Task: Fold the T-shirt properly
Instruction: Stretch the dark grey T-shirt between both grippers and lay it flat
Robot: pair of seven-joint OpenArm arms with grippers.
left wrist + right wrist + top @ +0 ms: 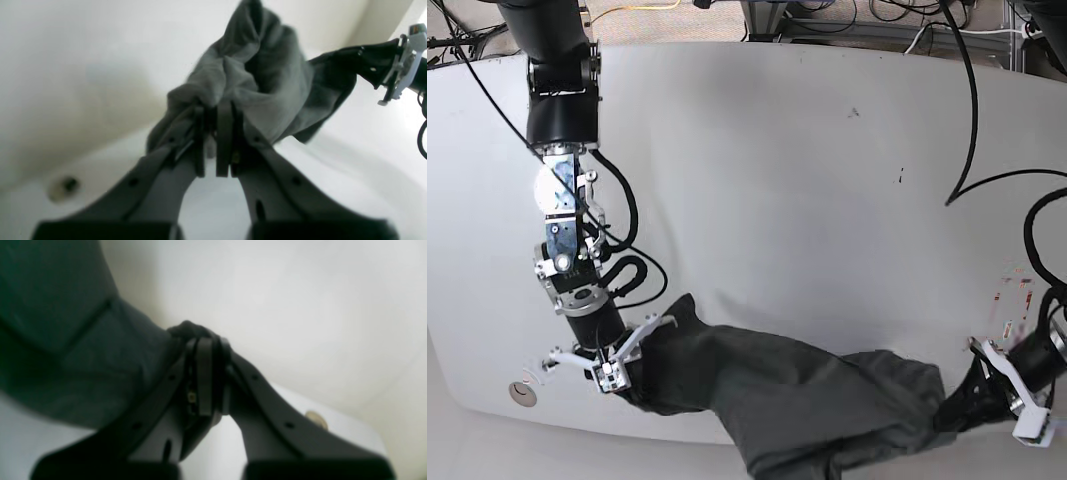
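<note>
The dark charcoal T-shirt (pixel 797 400) hangs stretched in a sagging, wrinkled band along the table's near edge, held at both ends. My right gripper (pixel 627 378), on the left of the base view, is shut on one end. Its wrist view shows its fingers (pixel 206 340) pinched on a bunched fold of the T-shirt (pixel 66 356). My left gripper (pixel 957 410), at the lower right, is shut on the other end. In its wrist view the fingers (pixel 213 116) clamp crumpled T-shirt fabric (pixel 267 76), which runs across to the right gripper (pixel 397 70).
The white table (pixel 777 180) carries a round metal grommet (pixel 522 393) near the front left corner, also visible in the right wrist view; the left wrist view shows another grommet. Black cables (pixel 972 110) loop over the back right. Small marks (pixel 1012 290) dot the right side.
</note>
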